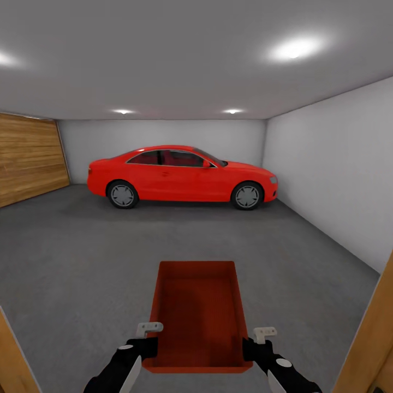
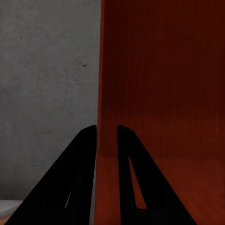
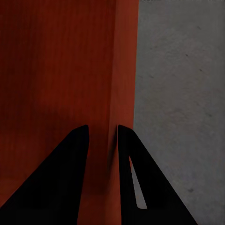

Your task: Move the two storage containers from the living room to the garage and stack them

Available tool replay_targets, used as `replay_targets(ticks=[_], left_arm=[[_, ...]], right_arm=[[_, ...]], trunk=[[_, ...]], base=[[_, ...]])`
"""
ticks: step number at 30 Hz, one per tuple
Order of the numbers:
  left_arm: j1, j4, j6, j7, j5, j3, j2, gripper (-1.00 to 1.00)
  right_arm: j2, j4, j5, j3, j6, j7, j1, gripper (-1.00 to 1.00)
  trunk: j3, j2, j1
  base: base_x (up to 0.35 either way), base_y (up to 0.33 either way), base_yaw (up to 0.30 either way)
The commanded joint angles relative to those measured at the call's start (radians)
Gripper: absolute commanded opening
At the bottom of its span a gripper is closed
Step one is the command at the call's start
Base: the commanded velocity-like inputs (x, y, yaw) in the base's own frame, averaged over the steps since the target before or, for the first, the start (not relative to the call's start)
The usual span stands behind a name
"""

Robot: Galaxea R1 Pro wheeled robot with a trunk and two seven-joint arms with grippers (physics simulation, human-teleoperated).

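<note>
Storage container [image 1: 197, 314], orange-red and open-topped, is sitting low in the head view at about 6 o'clock, its long axis running away from the robot toward 12 o'clock. It is being carried between both arms above the floor [image 1: 76, 262], a dark grey speckled concrete surface spreading across the garage. Its interior is showing bare.

Left gripper [image 1: 146, 345] is clamping the container's left wall near the near corner; in the left wrist view the two black fingers [image 2: 79, 178] are standing one on each side of the thin wall [image 2: 99, 70], pressed against it, with grey concrete on the outer side and the orange-red inside on the other.

Right gripper [image 1: 252, 347] is pinching the opposite wall in the same manner; in the right wrist view its fingers [image 3: 133, 178] are straddling the wall's edge [image 3: 124, 70], closed on it.

Red car [image 1: 183, 176] is standing side-on at 12 o'clock, well apart from the container, near the white back wall [image 1: 164, 134]. A wood-panelled surface [image 1: 27, 158] is occupying the 9 o'clock side, a plain white wall [image 1: 338, 164] the 3 o'clock side. Light wooden frame pieces [image 1: 371, 333] are cutting across both lower corners of the head view.
</note>
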Motion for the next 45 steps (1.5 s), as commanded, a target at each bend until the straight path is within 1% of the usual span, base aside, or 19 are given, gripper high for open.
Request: replay_targets(ticks=[1,17,25,43,44,45], left_arm=[[-0.001,-0.002,0.007,0.006,-0.018,0.023,0.046,-1.00],[0.000,-0.002,0.007,0.006,-0.018,0.023,0.046,-1.00],[-0.001,-0.002,0.007,0.006,-0.018,0.023,0.046,-1.00],[0.000,-0.002,0.007,0.006,-0.019,0.023,0.045,-1.00],[0.000,0.000,0.000,0.005,-0.007,0.006,-0.009,-1.00],[0.000,0.000,-0.006,0.005,-0.007,0.006,-0.013,-1.00]], right_arm=[[-0.004,0.000,-0.006,0.025,-0.003,0.008,0.000,-1.00],[-0.004,0.000,-0.006,0.025,-0.003,0.008,0.000,-1.00],[-0.004,0.000,-0.006,0.025,-0.003,0.008,0.000,-1.00],[-0.004,0.000,-0.005,0.025,-0.003,0.011,0.000,-1.00],[0.004,0.000,-0.001,-0.005,-0.005,0.005,0.000,-1.00],[0.005,0.000,-0.001,-0.005,-0.005,0.005,0.000,-1.00]], trunk=[[0.000,-0.001,0.000],[0.000,-0.001,0.000],[0.000,-0.001,0.000],[0.000,-0.001,0.000],[0.000,-0.001,0.000],[0.000,-0.001,0.000]], base=[[0.000,0.000,0.000],[0.002,0.000,0.027],[0.157,0.061,0.000],[0.008,0.003,0.000],[0.000,0.000,0.000],[0.000,0.000,0.000]])
